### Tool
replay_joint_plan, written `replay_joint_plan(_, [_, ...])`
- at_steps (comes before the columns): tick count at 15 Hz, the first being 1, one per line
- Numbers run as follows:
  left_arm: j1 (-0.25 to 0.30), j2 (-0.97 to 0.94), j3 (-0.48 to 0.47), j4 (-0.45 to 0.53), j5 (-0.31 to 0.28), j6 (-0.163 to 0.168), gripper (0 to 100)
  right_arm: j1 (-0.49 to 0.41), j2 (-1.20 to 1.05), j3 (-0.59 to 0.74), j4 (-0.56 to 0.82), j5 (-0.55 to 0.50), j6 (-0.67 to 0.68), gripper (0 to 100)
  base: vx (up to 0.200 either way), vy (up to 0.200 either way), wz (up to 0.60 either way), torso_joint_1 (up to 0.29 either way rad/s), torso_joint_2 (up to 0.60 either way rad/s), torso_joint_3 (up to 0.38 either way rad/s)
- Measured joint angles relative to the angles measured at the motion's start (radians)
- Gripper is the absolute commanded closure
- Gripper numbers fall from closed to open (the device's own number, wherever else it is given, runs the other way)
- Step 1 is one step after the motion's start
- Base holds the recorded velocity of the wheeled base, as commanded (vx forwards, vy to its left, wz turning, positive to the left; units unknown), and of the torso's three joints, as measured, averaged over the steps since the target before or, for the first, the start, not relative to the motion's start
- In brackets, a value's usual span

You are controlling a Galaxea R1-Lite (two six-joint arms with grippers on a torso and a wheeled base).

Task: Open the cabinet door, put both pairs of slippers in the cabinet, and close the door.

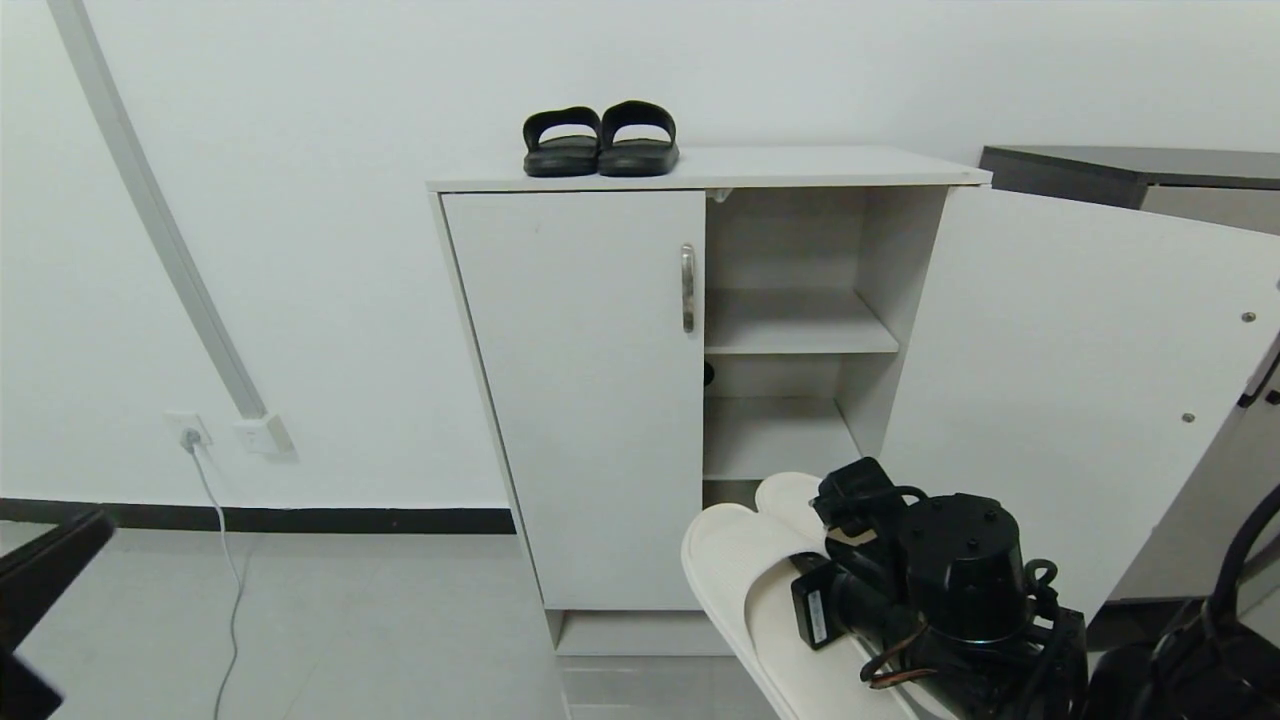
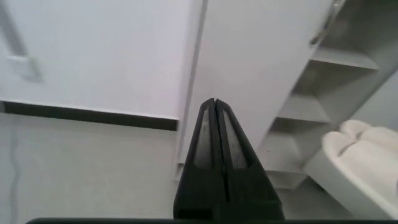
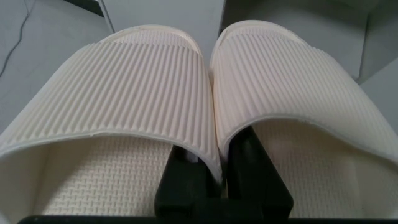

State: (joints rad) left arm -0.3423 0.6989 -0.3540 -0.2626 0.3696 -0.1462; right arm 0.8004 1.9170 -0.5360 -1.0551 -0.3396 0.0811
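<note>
Right wrist view: right hand pinches ribbed cream slippers; left hand closed.

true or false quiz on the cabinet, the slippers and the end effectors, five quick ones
1. The right door of the cabinet is open. True.
2. The black slippers lie on a shelf inside the cabinet. False: they sit on top of it.
3. The right end effector holds the white slippers. True.
4. The left end effector is open. False: it is shut, with nothing in it.
5. The left door is open. False: it is shut.
</note>
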Motion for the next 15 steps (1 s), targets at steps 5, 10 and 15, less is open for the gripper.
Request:
replay_joint_plan(5, [0.198,-0.304,0.086,0.177,0.058,0.052,100,-0.005,0.008,-0.001,0.0,-0.001,0.0,100,0.0,0.0,0.0,0.0,0.0,0.0])
replay_joint_plan(10, [0.258,-0.487,0.223,0.199,0.06,0.074,100,-0.005,0.014,0.003,0.0,-0.002,0.0,100,0.0,0.0,0.0,0.0,0.0,0.0])
replay_joint_plan(15, [0.309,-0.612,0.331,0.198,-0.024,0.139,100,-0.005,0.021,0.004,0.0,-0.002,0.0,100,0.0,0.0,0.0,0.0,0.0,0.0])
